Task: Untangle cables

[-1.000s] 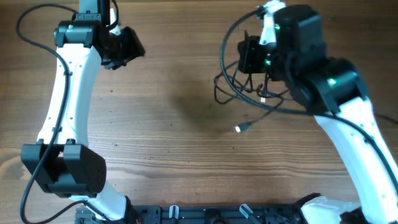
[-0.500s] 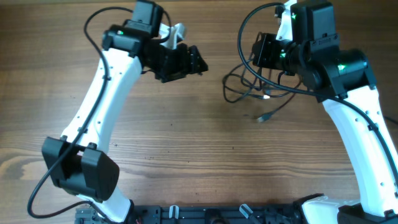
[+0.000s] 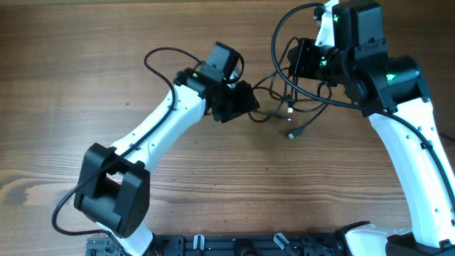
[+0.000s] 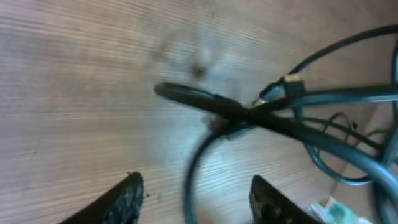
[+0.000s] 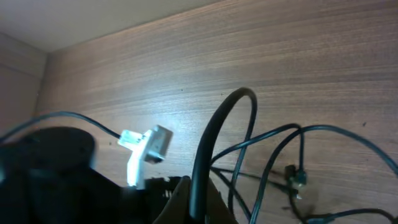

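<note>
- My left gripper [image 3: 245, 107] reaches in low over the middle of the wooden table [image 3: 106, 43], with its jaws standing apart.
- In the left wrist view the two fingertips [image 4: 129, 198] are spread wide and one blurred loop of cord curves down between them.
- The cables [image 3: 284, 107] hang in a loose tangle just to the right of that gripper. From overhead I cannot tell whether it touches them.
- One plug end [image 3: 290, 134] trails out of the tangle on the near side and hangs above the wood.
- My right gripper [image 3: 302, 62] sits at the far edge of the tangle, jaws pinched together on a strand that arches up from them in the right wrist view.
</note>
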Available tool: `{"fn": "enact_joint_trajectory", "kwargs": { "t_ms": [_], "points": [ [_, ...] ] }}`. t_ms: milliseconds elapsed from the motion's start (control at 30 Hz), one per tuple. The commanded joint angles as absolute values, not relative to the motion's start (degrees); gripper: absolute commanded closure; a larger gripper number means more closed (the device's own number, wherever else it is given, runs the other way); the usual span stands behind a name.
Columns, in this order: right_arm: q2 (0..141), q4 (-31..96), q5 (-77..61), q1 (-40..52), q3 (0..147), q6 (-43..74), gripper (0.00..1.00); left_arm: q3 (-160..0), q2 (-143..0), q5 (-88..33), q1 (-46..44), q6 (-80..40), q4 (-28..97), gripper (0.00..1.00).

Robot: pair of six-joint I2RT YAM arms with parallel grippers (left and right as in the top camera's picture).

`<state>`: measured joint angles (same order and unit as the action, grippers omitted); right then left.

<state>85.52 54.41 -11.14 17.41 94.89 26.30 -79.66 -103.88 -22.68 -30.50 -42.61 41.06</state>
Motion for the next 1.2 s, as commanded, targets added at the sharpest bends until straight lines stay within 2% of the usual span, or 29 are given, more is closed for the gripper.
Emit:
{"fn": "enact_joint_trajectory", "kwargs": {
  "t_ms": [0, 100, 133, 167, 200, 267, 367, 467, 600, 667, 733, 867, 967, 1000, 1067, 1167],
  "points": [
    [84.9, 54.1, -11.9, 17.1, 95.2, 25.7, 0.96, -72.5, -104.3, -19.4, -32.6, -47.9, 32.5, 0.49],
    [84.7, 54.1, -12.4, 17.1, 95.3, 25.6, 0.96, -67.0, -104.3, -17.6, -33.5, -51.5, 25.2, 0.6],
    [84.3, 54.1, -13.0, 17.1, 95.3, 25.5, 0.96, -65.9, -104.3, -14.9, -33.4, -51.5, 24.6, 0.67],
    [83.9, 54.1, -13.0, 17.1, 95.3, 25.5, 0.96, -65.5, -104.3, -13.0, -33.4, -51.5, 24.6, 0.79],
    [83.5, 54.1, -12.8, 17.1, 95.3, 25.3, 0.96, -65.3, -104.3, -11.3, -33.3, -51.5, 24.9, 0.96],
    [82.2, 54.6, -11.4, 15.8, 95.3, 25.3, 0.96, -65.3, -104.2, -6.3, -32.4, -50.5, 26.0, 0.96],
    [80.8, 57.8, -11.0, 7.7, 95.3, 25.4, 0.96, -65.3, -101.8, -2.4, -27.4, -44.7, 28.5, 0.96],
    [80.8, 61.2, -11.0, -7.0, 95.2, 24.1, 0.96, -65.3, -94.1, 2.5, -19.6, -37.9, 32.4, 0.96],
    [81.3, 63.1, -11.0, -21.1, 95.2, 23.8, 0.96, -65.3, -80.5, 4.1, -7.7, -34.7, 33.0, 0.96],
    [82.3, 63.6, -11.4, -25.3, 95.1, 22.3, 0.96, -65.3, -73.8, 3.9, -2.0, -34.7, 32.0, 0.96],
    [83.9, 64.0, -11.8, -25.7, 95.1, 20.9, 0.96, -65.3, -68.1, 3.5, 3.2, -34.7, 31.7, 0.96],
    [87.6, 63.9, -24.4, -24.9, 95.1, 10.4, 0.96, -65.3, -66.1, 4.6, 7.9, -31.7, 32.0, 0.96],
    [89.7, 65.7, -15.2, -25.2, 95.1, 14.8, 0.96, -65.3, -68.3, 11.3, 12.3, -31.7, 32.1, 0.96],
    [90.2, 66.4, -8.7, -25.4, 95.1, 19.1, 0.95, -65.3, -69.3, 11.4, 14.5, -31.7, 32.4, 0.96],
    [90.7, 66.6, -5.3, -25.4, 95.1, 21.5, 0.96, -65.3, -71.0, 10.8, 17.6, -31.7, 34.0, 0.96],
    [91.1, 66.0, -15.8, -24.2, 95.1, 14.5, 0.96, -65.3, -73.8, 7.1, 19.0, -31.6, 37.1, 0.96]
  ]
}}
